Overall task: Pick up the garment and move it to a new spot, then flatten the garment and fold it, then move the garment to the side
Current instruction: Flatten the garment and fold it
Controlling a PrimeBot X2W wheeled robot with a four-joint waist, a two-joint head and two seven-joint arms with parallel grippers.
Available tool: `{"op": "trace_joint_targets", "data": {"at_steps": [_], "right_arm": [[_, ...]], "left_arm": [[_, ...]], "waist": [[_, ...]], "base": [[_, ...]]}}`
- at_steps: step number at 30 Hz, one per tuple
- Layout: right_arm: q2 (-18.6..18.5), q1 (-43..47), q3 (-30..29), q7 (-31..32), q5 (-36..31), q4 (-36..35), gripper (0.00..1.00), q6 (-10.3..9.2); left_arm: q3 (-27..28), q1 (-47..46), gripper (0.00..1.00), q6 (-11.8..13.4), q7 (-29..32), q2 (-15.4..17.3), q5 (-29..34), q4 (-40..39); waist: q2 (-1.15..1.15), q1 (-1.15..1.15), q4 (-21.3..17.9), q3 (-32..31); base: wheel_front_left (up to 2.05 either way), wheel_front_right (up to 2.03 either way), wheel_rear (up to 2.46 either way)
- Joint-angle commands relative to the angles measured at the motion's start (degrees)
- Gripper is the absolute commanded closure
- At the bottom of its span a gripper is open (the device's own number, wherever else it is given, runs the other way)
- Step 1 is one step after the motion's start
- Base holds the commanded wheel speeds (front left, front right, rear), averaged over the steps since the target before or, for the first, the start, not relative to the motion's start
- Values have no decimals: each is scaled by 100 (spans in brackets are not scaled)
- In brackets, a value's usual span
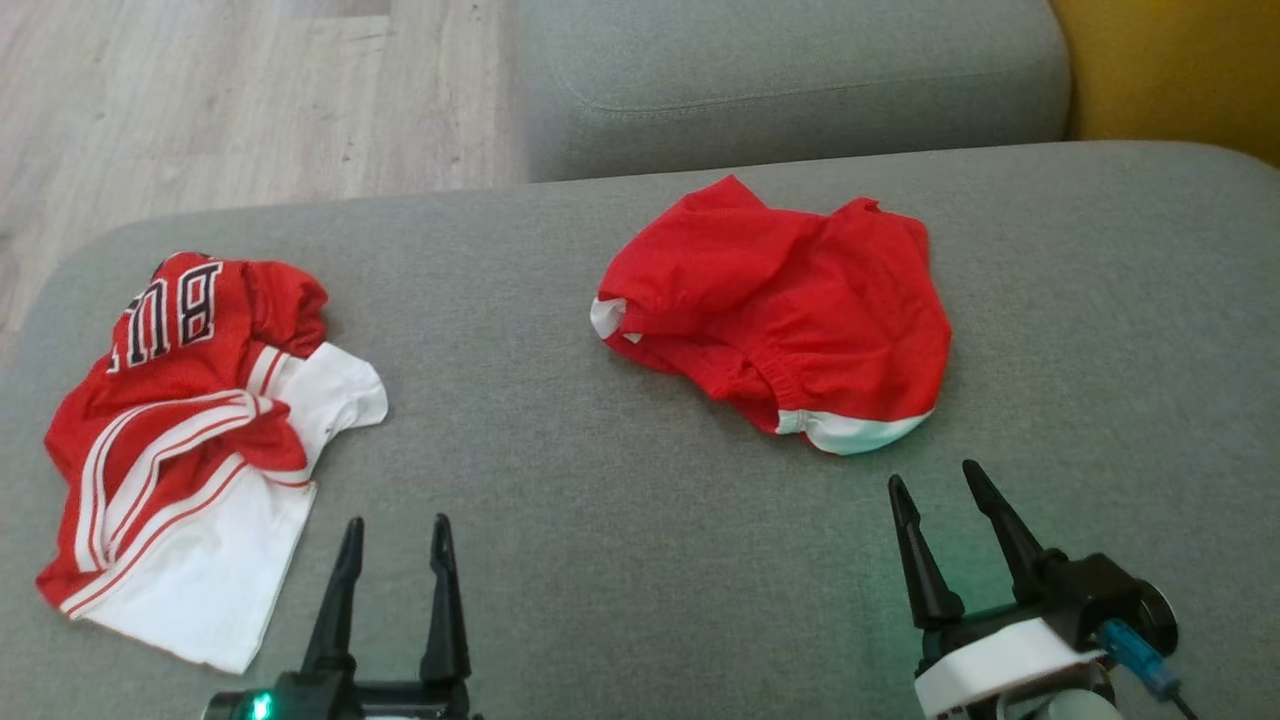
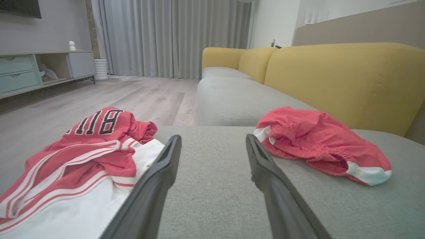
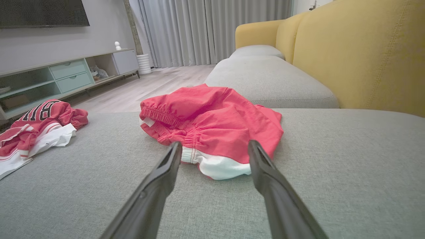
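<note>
Biggest thing first: the grey sofa seat [image 1: 560,480] takes up most of what we see from the head, and both pieces of clothing lie on it. The yellow backrest [image 2: 338,79] stands along its right side. A second grey cushion [image 1: 790,80] carries on past the far edge, with pale wood floor [image 1: 200,110] to the left of that. From the wrists we also get grey curtains [image 2: 172,36] and a low cabinet [image 3: 66,76] with pale green drawers across the room.

Next size down is the red and white jersey [image 1: 180,420]. It's a crumpled heap at the seat's left end, the striped red part bunched over a white part. There are black letters on the top fold, and we can read "BU" and not much more.

The red shorts [image 1: 790,310] sit well apart from it, right of the middle and toward the back of the seat. They're rumpled, with white trim along the near edge and a bit of white showing at the left end.

Then the arms. The left gripper [image 1: 397,525] is at the lower left of the head view, fingers spread with nothing between them. It points over bare cushion between the two garments, just beside the jersey's white hem.

The right gripper [image 1: 933,475] is at the lower right, also spread and empty. It's aimed at the white-trimmed edge of the shorts, tips near it but not touching.

Smallest bits: a green light [image 1: 260,706] glows at the left gripper's base and a blue plug [image 1: 1135,650] sticks out of the right wrist.
</note>
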Motion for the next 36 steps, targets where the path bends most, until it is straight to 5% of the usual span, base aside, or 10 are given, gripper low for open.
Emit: {"op": "trace_joint_targets", "data": {"at_steps": [1, 14, 36], "right_arm": [[-15, -269, 132, -31, 34, -196, 0, -4], [-15, -629, 233, -31, -76, -389, 0, -4], [-15, -838, 427, -31, 2, -411, 0, -4]], "left_arm": [[91, -333, 0, -89, -54, -7, 50, -128], [-933, -2022, 0, -924, -55, -7, -148, 1253], [-1991, -3818, 0, -1244, -55, -7, -507, 3652]], "waist": [[0, 0, -74, 47], [0, 0, -803, 843], [0, 0, -1865, 1435]], "base": [[0, 0, 0], [0, 0, 0], [0, 0, 0]]}}
